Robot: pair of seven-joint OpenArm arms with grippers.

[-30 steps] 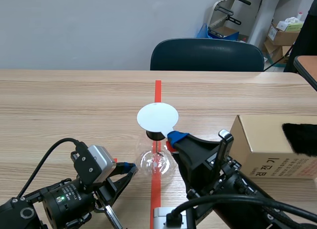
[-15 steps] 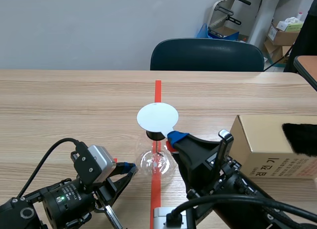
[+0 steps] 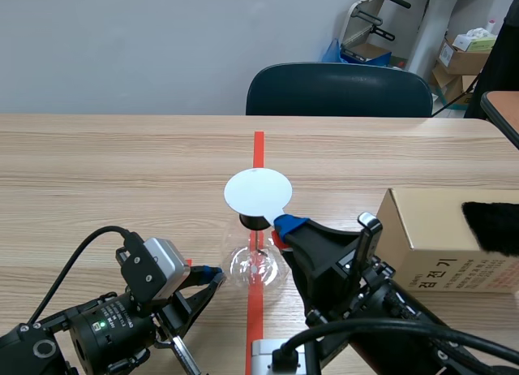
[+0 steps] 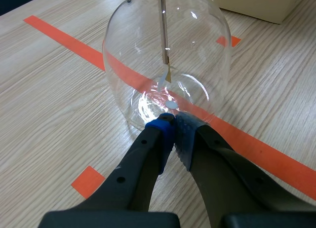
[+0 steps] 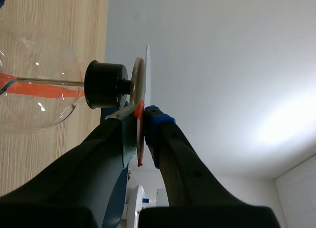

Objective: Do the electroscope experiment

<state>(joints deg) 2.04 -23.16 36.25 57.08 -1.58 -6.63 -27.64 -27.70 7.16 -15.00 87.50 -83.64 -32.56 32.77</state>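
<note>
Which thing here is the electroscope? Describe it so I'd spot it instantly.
On the wooden table, follow the orange-red tape line toward the robot. A clear glass flask stands on it; unlike the cardboard box nearby, it is see-through, with a black cap on top.

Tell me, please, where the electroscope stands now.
Scene view: the electroscope stands mid-table on the orange tape line, between the left gripper and the right gripper, which pinches the handle of a white disc-shaped paddle.
</note>
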